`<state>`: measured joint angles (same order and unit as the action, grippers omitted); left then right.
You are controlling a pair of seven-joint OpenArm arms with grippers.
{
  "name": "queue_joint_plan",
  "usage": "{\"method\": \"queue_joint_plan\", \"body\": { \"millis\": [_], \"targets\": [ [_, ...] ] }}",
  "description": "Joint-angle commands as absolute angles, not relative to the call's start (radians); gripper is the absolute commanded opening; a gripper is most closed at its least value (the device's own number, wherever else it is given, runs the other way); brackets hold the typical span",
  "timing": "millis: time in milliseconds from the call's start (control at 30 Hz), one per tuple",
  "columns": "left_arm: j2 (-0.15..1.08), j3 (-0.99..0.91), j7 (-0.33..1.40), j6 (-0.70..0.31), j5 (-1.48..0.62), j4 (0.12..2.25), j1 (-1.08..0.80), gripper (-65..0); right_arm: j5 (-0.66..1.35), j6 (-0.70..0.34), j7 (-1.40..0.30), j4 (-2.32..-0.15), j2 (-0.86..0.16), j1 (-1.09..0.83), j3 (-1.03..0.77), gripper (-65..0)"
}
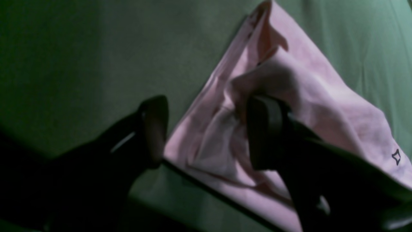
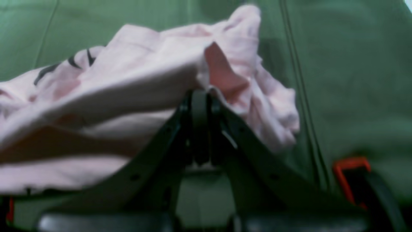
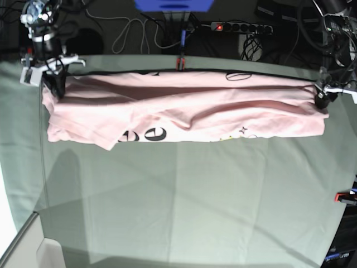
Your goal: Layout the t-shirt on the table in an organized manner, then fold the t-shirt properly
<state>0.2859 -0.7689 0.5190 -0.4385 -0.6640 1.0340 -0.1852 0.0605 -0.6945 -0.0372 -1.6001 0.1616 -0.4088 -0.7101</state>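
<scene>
The pale pink t-shirt (image 3: 184, 109) lies folded in a long band across the far part of the table (image 3: 184, 201), with black lettering showing at its lower edge. My right gripper (image 3: 56, 86) is at the band's left end. In the right wrist view its jaws (image 2: 200, 100) are shut on a bunched fold of the t-shirt (image 2: 135, 83). My left gripper (image 3: 322, 99) is at the band's right end. In the left wrist view it (image 1: 207, 106) stands open over the shirt's corner (image 1: 305, 96), and one finger (image 1: 264, 129) touches a raised fold.
A red clamp (image 3: 179, 61) grips the table's far edge and another (image 3: 343, 196) sits at the right edge; one (image 2: 349, 167) also shows beside my right gripper. Cables and a power strip (image 3: 240, 27) lie behind the table. Grey-green cloth stretches in front of the shirt.
</scene>
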Motion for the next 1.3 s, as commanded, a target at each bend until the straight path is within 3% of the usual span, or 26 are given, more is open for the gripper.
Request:
{"method": "queue_joint_plan", "body": {
  "millis": [0,333,733,800,933,1033,1200,1267],
  "targets": [
    [0.302,-0.771,0.535,-0.424,-0.65,1.036,-0.191,-27.0,0.077,-0.698,-0.01,-1.601,0.157,-0.403,-0.71,-65.0],
    [0.303,-0.773,0.535,-0.423,-0.65,1.036,-0.191,-27.0,-0.071,-0.698,-0.008,-1.4,0.153,-0.252,-0.727,-65.0],
    [0.323,-0.773,0.535,-0.423,-0.65,1.036,-0.185,-26.8,-0.091,-0.698,-0.008,-1.254,0.071,-0.177,-0.819,-65.0],
    [0.323,-0.773,0.535,-0.423,-0.65,1.036,-0.183,-24.5,-0.09,-0.698,-0.008,-1.25,0.07,-0.177,-0.819,-65.0],
    [0.315,-0.768,0.535,-0.426,-0.656,1.046,-0.186,-12.9,-0.09,-0.698,-0.008,-1.25,0.071,-0.177,-0.819,-65.0],
    [0.314,-0.768,0.535,-0.426,-0.659,1.046,-0.186,-7.8,-0.09,-0.698,-0.008,-1.25,0.074,-0.179,-0.814,-65.0],
    [0.314,-0.766,0.535,-0.426,-0.651,1.046,-0.183,-7.9,-0.09,-0.698,-0.008,-1.25,0.076,-0.179,-0.811,-65.0],
    [0.314,-0.766,0.535,-0.426,-0.651,1.046,-0.182,-11.2,-0.09,-0.698,-0.008,-1.25,0.076,-0.179,-0.811,-65.0]
  ]
}}
